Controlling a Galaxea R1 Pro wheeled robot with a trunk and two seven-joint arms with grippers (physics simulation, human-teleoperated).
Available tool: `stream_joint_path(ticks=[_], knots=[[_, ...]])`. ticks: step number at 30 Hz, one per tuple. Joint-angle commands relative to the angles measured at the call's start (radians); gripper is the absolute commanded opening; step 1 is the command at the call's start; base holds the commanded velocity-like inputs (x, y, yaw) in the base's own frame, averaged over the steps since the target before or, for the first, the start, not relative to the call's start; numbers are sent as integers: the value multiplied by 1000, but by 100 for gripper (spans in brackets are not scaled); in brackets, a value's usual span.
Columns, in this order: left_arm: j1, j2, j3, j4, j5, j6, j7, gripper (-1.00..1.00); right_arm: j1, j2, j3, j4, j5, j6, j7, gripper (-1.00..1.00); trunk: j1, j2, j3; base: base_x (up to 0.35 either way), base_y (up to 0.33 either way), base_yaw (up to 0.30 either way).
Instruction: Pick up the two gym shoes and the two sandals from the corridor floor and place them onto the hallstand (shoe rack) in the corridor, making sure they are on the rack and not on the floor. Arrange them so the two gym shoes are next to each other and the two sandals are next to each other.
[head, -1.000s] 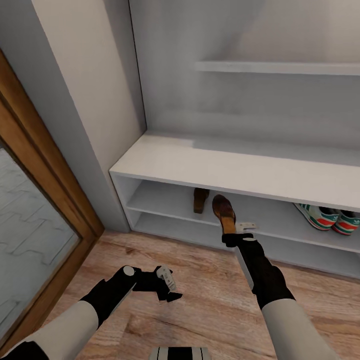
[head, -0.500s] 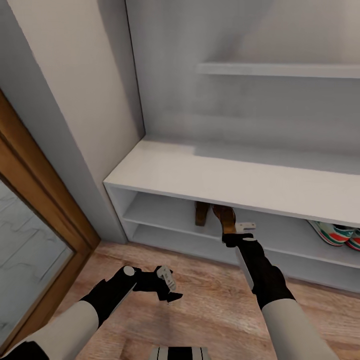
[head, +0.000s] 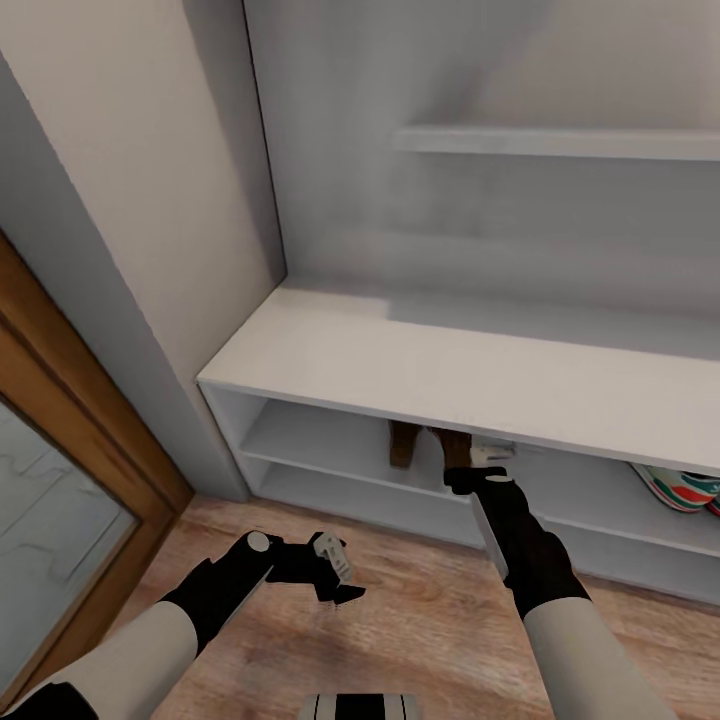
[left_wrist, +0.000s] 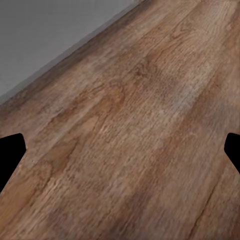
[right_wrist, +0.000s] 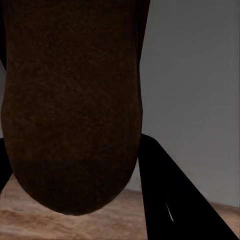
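My right gripper (head: 462, 470) is closed on a sandal (head: 456, 447) at the hallstand (head: 420, 370) upper tier, apparently beside the second sandal (head: 403, 443). Gym shoes (head: 685, 487) sit on that tier, side by side. My left gripper (head: 335, 572) hangs spread, empty, over the corridor floor (head: 420, 640).

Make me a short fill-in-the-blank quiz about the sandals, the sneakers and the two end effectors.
1. The right end effector is shut on a ____.
2. The left end effector hovers open over the wood ____.
3. The other sandal sits on the hallstand's ____ open tier.
4. The gym shoes have ____ side stripes.

Missing words: sandal; floor; upper; green
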Motion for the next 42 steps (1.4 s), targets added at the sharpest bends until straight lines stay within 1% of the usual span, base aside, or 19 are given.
stream_joint_path(ticks=[1, 6, 22, 32, 42], knots=[[0, 1, -2, -3, -1, 7, -2, 100, 0, 0, 1, -1, 2, 7, -3, -100, 0, 0, -1, 290, 0, 0], [0, 0, -2, -3, -1, 7, -2, 100, 0, 0, 1, -1, 1, 7, -3, -100, 0, 0, -1, 135, 0, 0], [0, 0, -2, -3, -1, 6, -2, 100, 0, 0, 1, -1, 2, 7, -3, -100, 0, 0, -1, 12, 0, 0], [0, 0, -3, -3, -1, 7, -2, 100, 0, 0, 1, -1, 2, 7, -3, -100, 0, 0, -1, 124, 0, 0], [0, 1, -2, -3, -1, 6, -2, 100, 0, 0, 1, -1, 2, 7, -3, -100, 0, 0, -1, 15, 0, 0]])
